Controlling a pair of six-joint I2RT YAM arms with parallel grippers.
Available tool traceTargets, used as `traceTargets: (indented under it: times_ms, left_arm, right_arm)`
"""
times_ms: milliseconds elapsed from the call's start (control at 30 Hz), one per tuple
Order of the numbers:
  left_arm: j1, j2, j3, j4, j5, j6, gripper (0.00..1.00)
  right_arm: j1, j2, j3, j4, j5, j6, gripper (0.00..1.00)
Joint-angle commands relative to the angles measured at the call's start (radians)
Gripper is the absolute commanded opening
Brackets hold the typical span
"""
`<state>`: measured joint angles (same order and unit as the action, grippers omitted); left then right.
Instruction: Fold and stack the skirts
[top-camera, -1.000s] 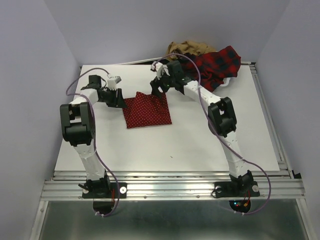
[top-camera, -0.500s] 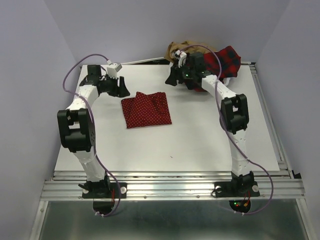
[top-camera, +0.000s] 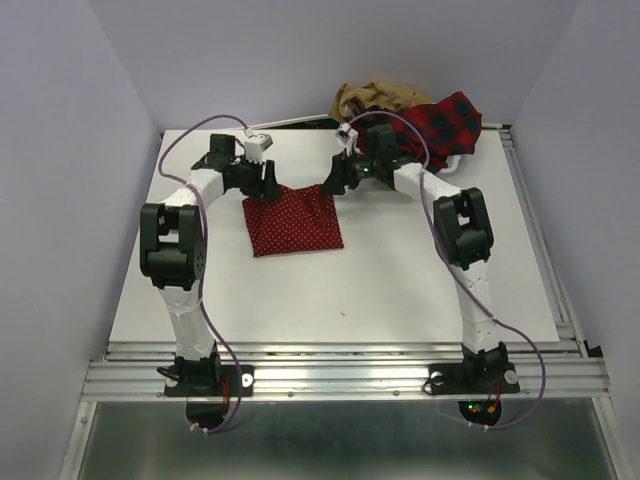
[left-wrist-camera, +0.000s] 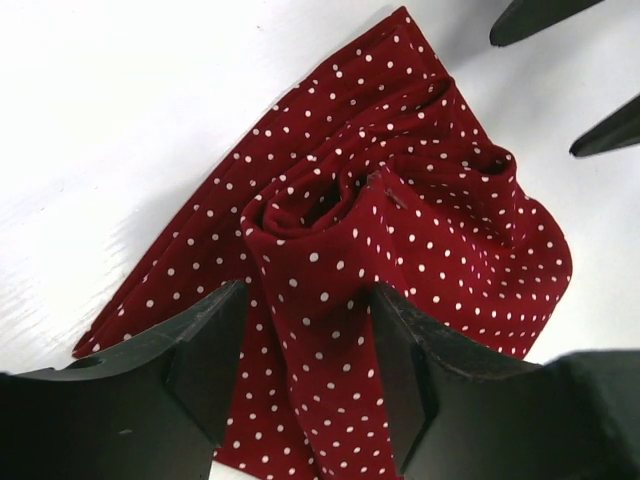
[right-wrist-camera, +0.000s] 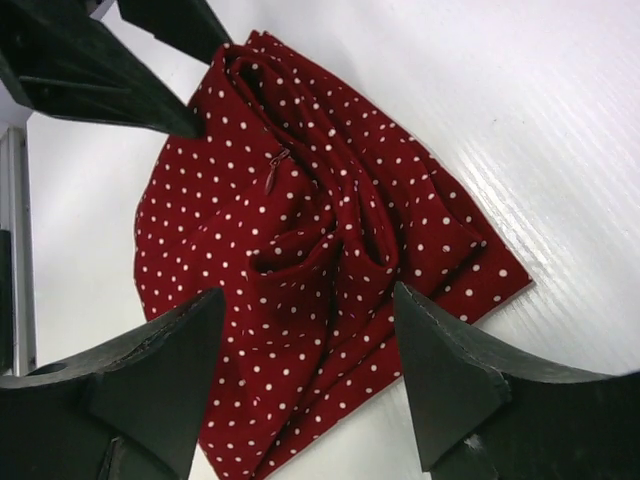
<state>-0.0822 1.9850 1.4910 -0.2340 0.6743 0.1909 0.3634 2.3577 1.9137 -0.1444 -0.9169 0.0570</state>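
Both grippers stand open. The left gripper (left-wrist-camera: 306, 290) hangs at the far left corner of the folded red cloth skirt with tiny white dots (top-camera: 297, 222), its jaws parted astride a raised ridge of the fabric, gripping nothing. The right gripper (right-wrist-camera: 308, 295) gapes wide and empty over the dotted skirt's far right corner. Beyond that corner lie, heaped together, the red-and-black plaid cloth skirt (top-camera: 440, 125) and the plain tan-brown cloth skirt (top-camera: 380, 97).
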Motion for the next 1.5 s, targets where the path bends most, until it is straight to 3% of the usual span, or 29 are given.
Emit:
traceTargets:
  times_ms: [0, 167, 267, 333, 433, 533, 567, 633, 767, 833, 900, 967, 1000, 1067, 1233, 1267, 1400, 1433, 1467]
  left_arm:
    - [0.002, 0.015, 0.052, 0.055, -0.004, -0.036, 0.58]
    - [0.005, 0.054, 0.057, 0.068, -0.004, -0.059, 0.32]
    - [0.015, 0.061, 0.025, 0.099, -0.025, -0.083, 0.07]
    - [0.018, 0.083, 0.022, 0.098, -0.051, -0.085, 0.00]
    - [0.018, 0.103, 0.020, 0.098, -0.065, -0.076, 0.00]
    - [0.018, 0.129, 0.022, 0.090, -0.074, -0.064, 0.00]
    - [0.018, 0.138, 0.022, 0.088, -0.081, -0.061, 0.00]
    - [0.019, 0.147, 0.020, 0.078, -0.094, -0.053, 0.00]
    - [0.024, 0.146, 0.008, 0.079, -0.122, -0.051, 0.00]
    - [0.027, 0.150, 0.024, 0.058, -0.140, -0.047, 0.00]
    - [0.029, 0.152, 0.044, 0.039, -0.162, -0.038, 0.00]
    - [0.035, 0.149, 0.060, 0.016, -0.176, -0.033, 0.00]
    - [0.038, 0.146, 0.078, 0.007, -0.194, -0.025, 0.00]
    - [0.044, 0.144, 0.103, -0.027, -0.220, -0.012, 0.00]
    - [0.064, 0.149, 0.195, -0.116, -0.294, 0.062, 0.06]
    - [0.067, 0.158, 0.245, -0.134, -0.321, 0.080, 0.14]
    - [0.071, 0.126, 0.369, -0.194, -0.354, 0.101, 0.45]
    - [0.067, 0.094, 0.392, -0.214, -0.354, 0.084, 0.48]
    - [0.062, 0.077, 0.409, -0.218, -0.367, 0.073, 0.62]
  right_arm:
    - [0.025, -0.018, 0.033, -0.003, -0.037, -0.084, 0.73]
    - [0.045, 0.002, 0.057, -0.063, -0.005, -0.153, 0.71]
    - [0.055, -0.008, 0.048, -0.083, 0.003, -0.180, 0.71]
    - [0.066, -0.011, 0.044, -0.087, 0.015, -0.193, 0.71]
    - [0.078, -0.002, 0.045, -0.087, 0.073, -0.198, 0.70]
    - [0.088, 0.014, 0.039, -0.017, 0.171, -0.146, 0.60]
    - [0.088, 0.020, 0.038, 0.009, 0.262, -0.111, 0.52]
    - [0.088, 0.050, 0.063, 0.054, 0.343, -0.102, 0.43]
    - [0.088, 0.122, 0.151, 0.057, 0.512, -0.060, 0.12]
    - [0.088, 0.149, 0.198, 0.028, 0.542, -0.060, 0.05]
    - [0.088, 0.179, 0.226, -0.016, 0.562, -0.060, 0.05]
    - [0.097, 0.183, 0.251, -0.047, 0.605, -0.060, 0.30]
    - [0.097, 0.166, 0.243, -0.058, 0.621, -0.028, 0.51]
    - [0.097, 0.129, 0.205, -0.064, 0.645, -0.019, 0.78]
    - [0.097, -0.089, 0.079, -0.067, 0.593, 0.029, 0.96]
    - [0.097, -0.119, 0.062, -0.072, 0.569, 0.044, 1.00]
    - [0.097, -0.268, -0.034, -0.076, 0.529, 0.063, 1.00]
    - [0.085, -0.323, -0.074, -0.075, 0.524, 0.067, 1.00]
    - [0.075, -0.348, -0.094, -0.075, 0.524, 0.078, 1.00]
